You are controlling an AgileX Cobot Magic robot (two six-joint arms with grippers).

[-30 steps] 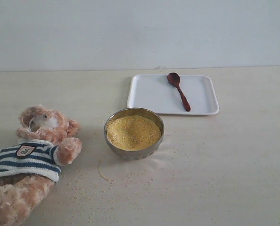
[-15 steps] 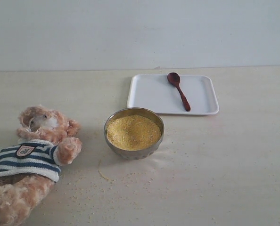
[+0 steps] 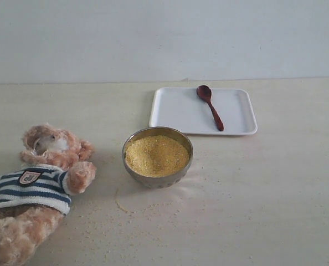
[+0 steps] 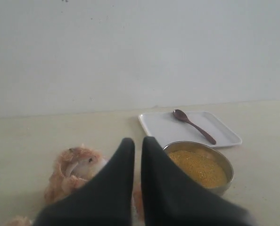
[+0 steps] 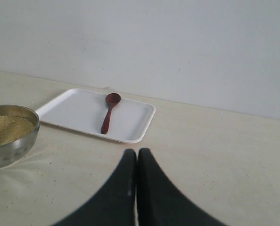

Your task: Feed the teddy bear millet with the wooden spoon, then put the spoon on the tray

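Observation:
The wooden spoon [image 3: 210,106] lies on the white tray [image 3: 175,111] at the back of the table, its bowl toward the wall. A steel bowl [image 3: 158,176] heaped with millet [image 3: 157,155] stands in front of the tray. The teddy bear [image 3: 34,188] in its striped shirt lies on its back at the front left. Neither gripper shows in the exterior view. In the left wrist view my left gripper [image 4: 137,142] is shut and empty, back from the bear [image 4: 76,167] and the bowl [image 4: 225,162]. My right gripper [image 5: 136,153] is shut and empty, short of the tray [image 5: 78,113] and spoon [image 5: 109,113].
Loose millet grains [image 3: 142,213] are scattered over the light table in front of the bowl and beside the bear. A plain pale wall [image 3: 164,39] closes the table's far edge.

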